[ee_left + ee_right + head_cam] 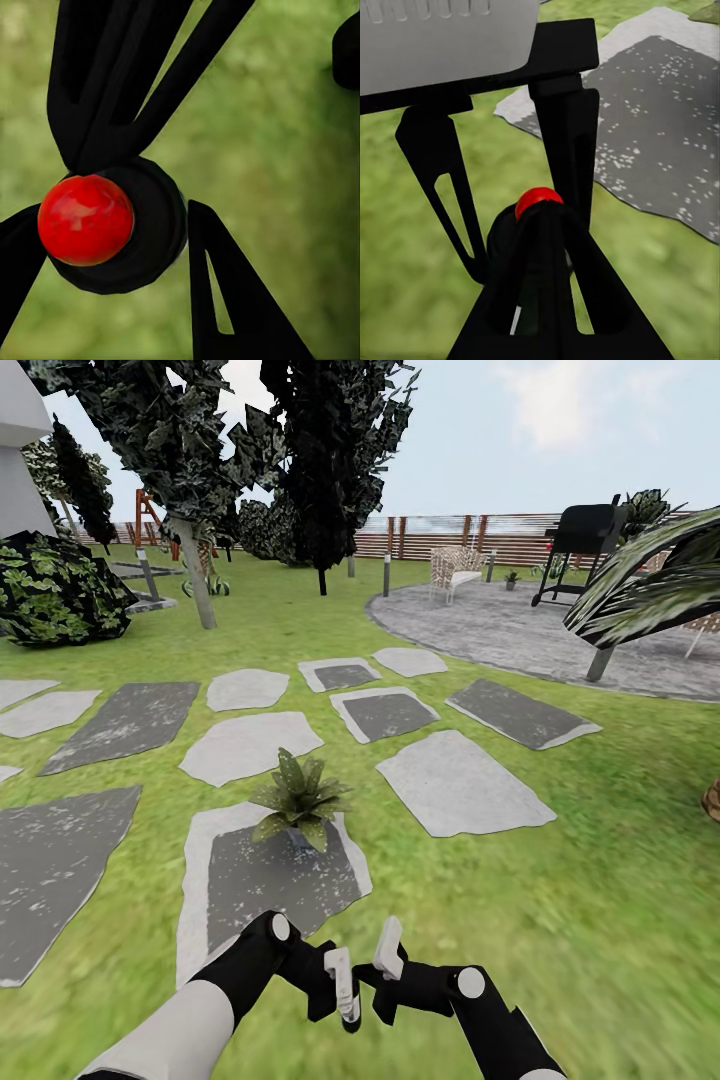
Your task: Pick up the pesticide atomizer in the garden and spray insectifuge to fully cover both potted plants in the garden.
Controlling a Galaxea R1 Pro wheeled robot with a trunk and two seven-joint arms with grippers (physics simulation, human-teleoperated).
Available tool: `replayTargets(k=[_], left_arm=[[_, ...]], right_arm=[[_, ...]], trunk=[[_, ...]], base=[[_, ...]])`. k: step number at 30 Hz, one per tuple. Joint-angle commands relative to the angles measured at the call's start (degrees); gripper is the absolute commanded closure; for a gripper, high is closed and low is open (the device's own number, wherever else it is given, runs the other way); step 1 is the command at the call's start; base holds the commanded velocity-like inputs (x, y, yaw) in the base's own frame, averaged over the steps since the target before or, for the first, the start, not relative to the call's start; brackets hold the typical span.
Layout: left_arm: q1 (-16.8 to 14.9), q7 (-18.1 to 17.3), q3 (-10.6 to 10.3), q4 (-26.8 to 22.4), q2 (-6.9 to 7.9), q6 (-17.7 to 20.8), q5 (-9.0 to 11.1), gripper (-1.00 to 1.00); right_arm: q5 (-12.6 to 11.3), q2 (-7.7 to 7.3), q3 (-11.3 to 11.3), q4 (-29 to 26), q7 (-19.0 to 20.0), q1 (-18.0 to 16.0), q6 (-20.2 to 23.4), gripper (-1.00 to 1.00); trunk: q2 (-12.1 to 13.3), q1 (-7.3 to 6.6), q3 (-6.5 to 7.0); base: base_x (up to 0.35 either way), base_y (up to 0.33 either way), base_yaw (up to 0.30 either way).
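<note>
Facing garden lawn with grey stepping stones. Potted plant sitting on near stone, just ahead of both arms. Second small potted plant far off on round patio, near wicker chair and black grill. Left end effector and right end effector low, close together, fingers crossing near red-tipped dark object; open or closed: cannot tell. Fence behind.

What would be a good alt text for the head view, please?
A small potted plant sits on a grey stepping stone in a green lawn, just ahead of the left gripper and right gripper. Behind lie a round patio, trees and a fence.
</note>
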Motion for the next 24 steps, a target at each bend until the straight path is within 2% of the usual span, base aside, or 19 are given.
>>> replayTargets(k=[1, 11, 13, 17, 24], left_arm=[[0.0, -0.1, 0.0, -0.1, 0.00, -0.3, -0.4, 1.00], [0.1, 0.2, -0.2, 0.0, 0.82, -0.4, -0.7, 1.00], [0.1, 0.2, -0.2, 0.0, 1.70, -0.4, -0.9, 1.00], [0.1, 0.2, -0.1, 0.0, 4.70, -0.3, -1.2, 1.00], [0.3, 0.2, -0.2, 0.0, 10.80, -0.4, -1.2, 1.00]], right_arm=[[0.5, 0.10, -0.4, -0.1, 0.3, 0.0, -0.3, 1.00], [0.5, 0.10, -0.4, -0.1, 0.3, 0.0, -0.3, 1.00], [0.5, 0.12, -0.4, -0.1, 0.3, 0.0, -0.3, 1.00], [0.5, 0.15, -0.4, -0.1, 0.4, 0.0, -0.4, 1.00], [0.5, 0.11, -0.4, 0.0, 0.4, 0.0, -0.4, 1.00]], trunk=[[0.0, -0.01, -0.05], [0.0, -0.01, -0.05], [0.0, -0.01, -0.05], [0.0, -0.01, -0.05], [0.0, -0.01, -0.05]], base=[[0.000, 0.000, 0.000], [0.000, 0.000, 0.000], [0.000, 0.000, 0.000], [0.000, 0.000, 0.000], [0.000, 0.000, 0.000]])
